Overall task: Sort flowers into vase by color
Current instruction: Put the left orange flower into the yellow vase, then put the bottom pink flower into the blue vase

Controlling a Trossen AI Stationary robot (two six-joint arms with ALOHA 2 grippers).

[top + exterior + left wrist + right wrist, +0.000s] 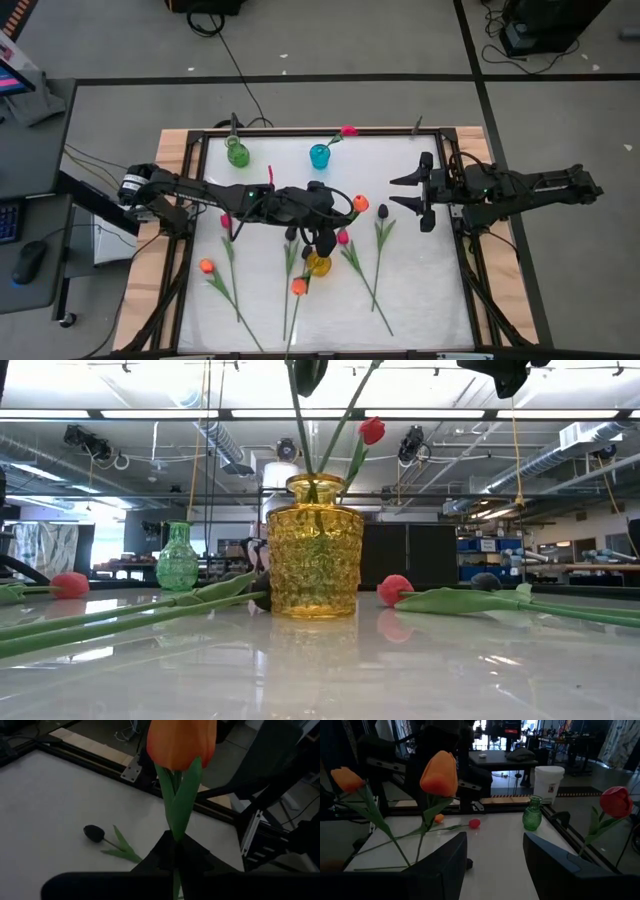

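Left gripper [175, 852] pinched on orange tulip [359, 203] stem, above yellow vase [319, 264] at table centre. Right gripper [408, 192] spread, idle at right edge. Risk: stem missing vase mouth or snagging leaves there; thin stem may slip, tulip falling beside vase.

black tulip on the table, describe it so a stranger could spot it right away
Start at the yellow vase mid-table and look toward the open right gripper. The black tulip lies flat between them; its dark bud is the only one there not pink-red or orange.
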